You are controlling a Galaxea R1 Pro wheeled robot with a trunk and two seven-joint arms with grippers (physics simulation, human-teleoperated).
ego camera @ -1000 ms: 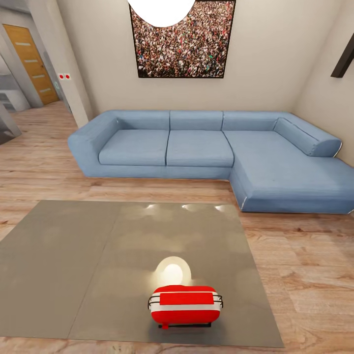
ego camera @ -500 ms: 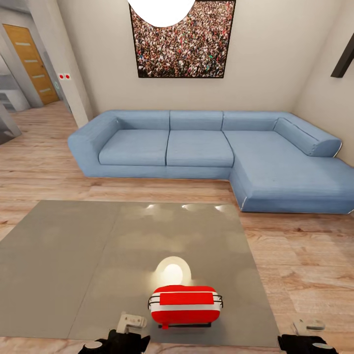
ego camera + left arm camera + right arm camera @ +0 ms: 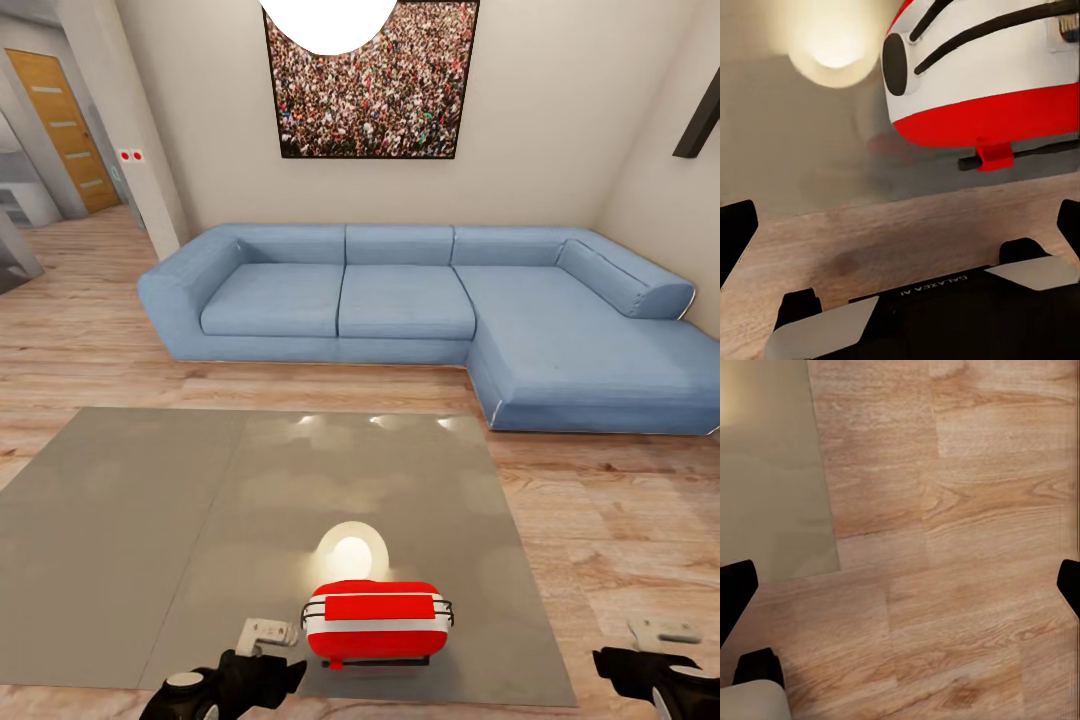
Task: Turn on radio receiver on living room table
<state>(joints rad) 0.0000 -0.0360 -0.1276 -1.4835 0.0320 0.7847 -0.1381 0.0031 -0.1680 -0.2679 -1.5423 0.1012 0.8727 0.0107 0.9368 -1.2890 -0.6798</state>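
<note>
Red radio (image 3: 376, 621) sits at table's (image 3: 150, 540) near edge. My left gripper (image 3: 262, 634) just rose beside it (jaws wide); right gripper (image 3: 664, 632), wide too, over floor (image 3: 975, 510). Reach begins.

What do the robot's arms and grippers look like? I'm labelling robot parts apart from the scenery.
Both arms are glossy black with rounded joints. The left gripper and right gripper end in pale grey-white blocky fingers. The left wrist view shows small white lettering on the black gripper body.
</note>
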